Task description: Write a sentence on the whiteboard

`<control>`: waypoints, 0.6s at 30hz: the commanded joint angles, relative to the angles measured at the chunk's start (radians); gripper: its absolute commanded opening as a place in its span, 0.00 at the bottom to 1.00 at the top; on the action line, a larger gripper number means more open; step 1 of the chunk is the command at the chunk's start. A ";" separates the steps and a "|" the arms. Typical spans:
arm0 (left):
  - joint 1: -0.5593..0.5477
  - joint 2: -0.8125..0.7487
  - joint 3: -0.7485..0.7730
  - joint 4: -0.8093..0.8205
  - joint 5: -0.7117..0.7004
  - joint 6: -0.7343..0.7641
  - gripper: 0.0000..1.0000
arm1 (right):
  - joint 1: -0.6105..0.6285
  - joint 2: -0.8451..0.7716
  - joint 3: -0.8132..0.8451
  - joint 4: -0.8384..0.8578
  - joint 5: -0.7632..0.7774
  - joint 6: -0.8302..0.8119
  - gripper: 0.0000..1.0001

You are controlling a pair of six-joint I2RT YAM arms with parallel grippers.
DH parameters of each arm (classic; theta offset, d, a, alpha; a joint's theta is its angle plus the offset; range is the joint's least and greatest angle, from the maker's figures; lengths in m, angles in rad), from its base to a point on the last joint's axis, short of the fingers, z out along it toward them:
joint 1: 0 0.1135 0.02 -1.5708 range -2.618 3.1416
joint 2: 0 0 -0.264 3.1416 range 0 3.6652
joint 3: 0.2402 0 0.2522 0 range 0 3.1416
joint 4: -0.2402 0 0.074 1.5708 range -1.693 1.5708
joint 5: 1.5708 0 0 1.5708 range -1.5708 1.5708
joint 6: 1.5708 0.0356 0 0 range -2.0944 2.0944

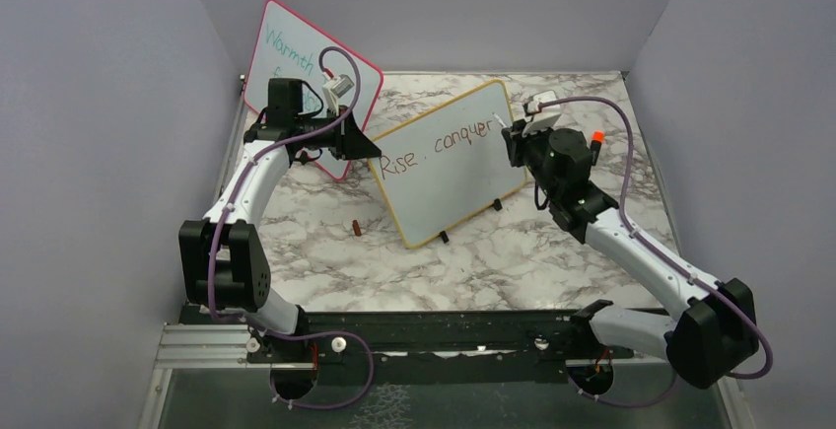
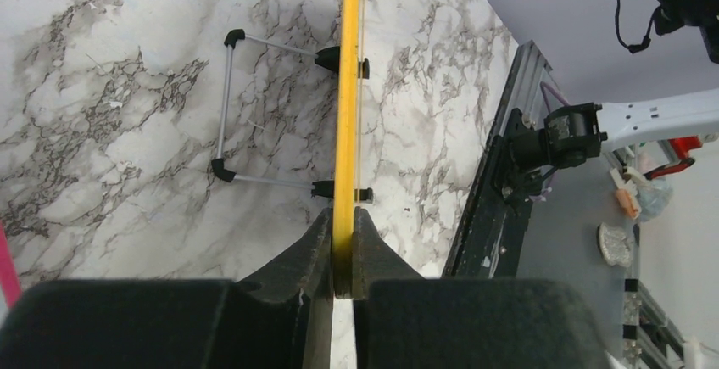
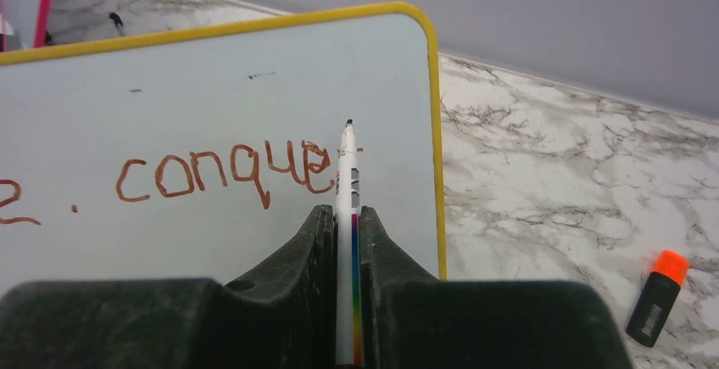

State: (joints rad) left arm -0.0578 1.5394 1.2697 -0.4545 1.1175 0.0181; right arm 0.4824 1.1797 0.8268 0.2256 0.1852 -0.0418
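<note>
The whiteboard [image 1: 449,168] with the yellow-orange frame stands tilted on small black feet at mid table. Brownish-red writing on it reads "Rise. conquer" [image 1: 434,148], all on one line; in the right wrist view it ends "conque" [image 3: 225,174]. My left gripper [image 1: 367,148] is shut on the board's left edge; the left wrist view shows the yellow frame [image 2: 346,114] edge-on between the jaws. My right gripper [image 1: 513,138] is shut on a white marker with a rainbow stripe [image 3: 346,191]. Its tip sits at the board just right of the last letter.
A pink-red-framed board with teal writing [image 1: 296,69] leans at the back left behind my left arm. A black marker with an orange cap [image 3: 657,297] lies on the marble at the right. A small dark cap [image 1: 356,227] lies near the board's lower left. Walls close three sides.
</note>
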 commanded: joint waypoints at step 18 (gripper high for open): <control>0.001 -0.213 -0.357 0.715 -0.149 -0.587 0.58 | 0.007 -0.154 -0.079 -0.034 -0.261 0.009 0.00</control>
State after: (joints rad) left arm -0.0521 1.3567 0.9585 0.0963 1.0344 -0.4591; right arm 0.4824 1.0481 0.7712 0.1787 -0.0139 -0.0498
